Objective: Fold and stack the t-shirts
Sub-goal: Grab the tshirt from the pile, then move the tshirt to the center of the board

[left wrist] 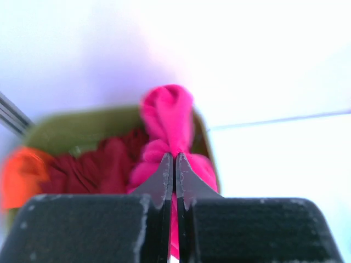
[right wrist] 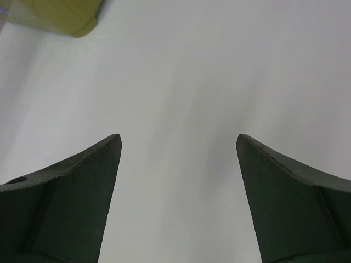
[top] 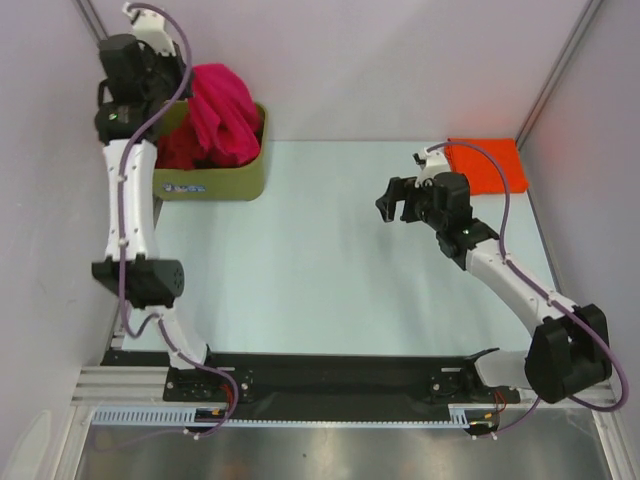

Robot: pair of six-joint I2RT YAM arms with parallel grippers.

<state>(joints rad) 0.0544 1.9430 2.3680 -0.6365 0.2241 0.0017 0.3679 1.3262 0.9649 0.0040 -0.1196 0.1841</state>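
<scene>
A crimson-pink t-shirt (top: 225,108) is bunched and pulled up out of the olive bin (top: 215,185) at the back left. My left gripper (top: 184,92) is over the bin. In the left wrist view the left gripper (left wrist: 174,160) is shut on the pink shirt (left wrist: 167,115), which hangs from the jaws. Dark red t-shirts (left wrist: 104,164) lie in the bin (left wrist: 71,129), with a blurred orange cloth (left wrist: 19,175) at its left. A folded bright orange t-shirt (top: 490,165) lies flat at the back right. My right gripper (top: 400,203) is open and empty above the table, left of the orange shirt.
The pale table (top: 330,260) runs between the bin and the orange shirt. White walls and metal posts (top: 560,70) close in the back and sides. The bin's corner (right wrist: 60,16) shows at the top left of the right wrist view, beyond the right gripper (right wrist: 178,142).
</scene>
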